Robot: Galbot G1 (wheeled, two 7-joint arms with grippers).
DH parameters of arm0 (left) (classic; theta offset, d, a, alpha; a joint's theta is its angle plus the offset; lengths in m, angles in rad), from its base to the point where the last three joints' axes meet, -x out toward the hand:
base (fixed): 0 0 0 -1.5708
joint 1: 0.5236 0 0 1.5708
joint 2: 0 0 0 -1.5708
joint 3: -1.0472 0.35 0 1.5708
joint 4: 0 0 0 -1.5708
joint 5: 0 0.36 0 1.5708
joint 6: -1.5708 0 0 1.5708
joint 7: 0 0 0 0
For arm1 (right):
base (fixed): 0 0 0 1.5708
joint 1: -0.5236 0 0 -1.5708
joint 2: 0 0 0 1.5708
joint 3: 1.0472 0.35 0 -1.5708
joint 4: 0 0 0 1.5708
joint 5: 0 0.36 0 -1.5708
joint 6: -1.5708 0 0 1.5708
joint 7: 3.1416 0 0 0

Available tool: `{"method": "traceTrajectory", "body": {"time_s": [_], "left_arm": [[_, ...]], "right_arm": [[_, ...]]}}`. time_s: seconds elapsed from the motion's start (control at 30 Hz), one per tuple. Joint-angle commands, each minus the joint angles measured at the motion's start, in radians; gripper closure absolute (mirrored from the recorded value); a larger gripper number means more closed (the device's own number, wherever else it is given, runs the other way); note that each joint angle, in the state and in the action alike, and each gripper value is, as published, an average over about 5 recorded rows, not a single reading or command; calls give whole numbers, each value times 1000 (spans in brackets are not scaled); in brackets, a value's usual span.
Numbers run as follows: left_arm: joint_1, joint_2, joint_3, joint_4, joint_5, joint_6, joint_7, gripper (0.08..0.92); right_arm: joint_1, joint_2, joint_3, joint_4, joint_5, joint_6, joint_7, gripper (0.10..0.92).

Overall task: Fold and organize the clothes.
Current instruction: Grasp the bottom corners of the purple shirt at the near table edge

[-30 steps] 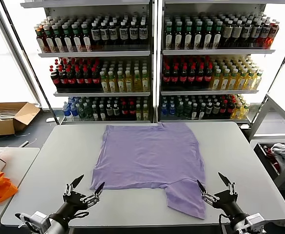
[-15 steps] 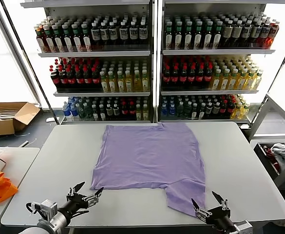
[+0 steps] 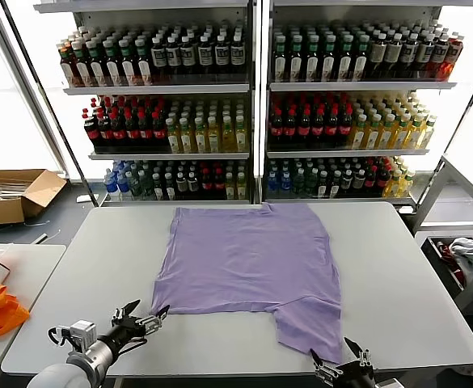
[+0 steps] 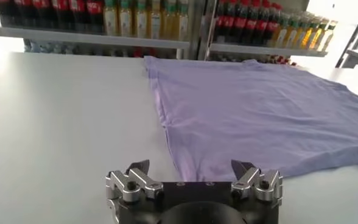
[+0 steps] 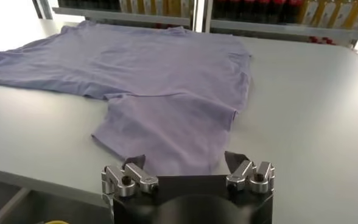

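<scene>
Overhead, you are looking at the lavender T-shirt [image 3: 248,271] lying flat on the grey surface [image 3: 398,267], one sleeve reaching toward the near edge. Your left claw [image 3: 143,318] is hovering spread just beside the shirt's near left corner; your right claw [image 3: 337,361] is sitting spread at the sleeve's tip.

Left wrist: the left claw [image 4: 193,174] is gaping before the shirt [image 4: 258,115] hem.

Right wrist: the right claw [image 5: 187,168] is facing the sleeve, prongs apart, pinching nothing.
</scene>
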Motion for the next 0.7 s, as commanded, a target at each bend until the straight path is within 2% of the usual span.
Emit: {"method": "traceTrajectory", "body": {"time_s": [0.03, 0.17, 0.27, 0.43, 0.7], "left_arm": [[-31, -2, 15, 48, -32, -3, -3, 195], [-27, -5, 21, 50, -41, -5, -3, 260], [-9, -1, 29, 44, -48, -7, 4, 338], [23, 9, 49, 46, -47, -20, 34, 486], [7, -20, 55, 46, -64, -47, 36, 720]], "right_arm": [[-14, 14, -25, -16, -2, 1, 25, 259], [-11, 16, -29, -16, 1, 0, 29, 370], [-8, 17, -28, -15, 5, -1, 32, 457], [-8, 16, -25, -13, 8, 13, 26, 604], [-20, 7, 6, 15, 41, 51, -9, 830]]}}
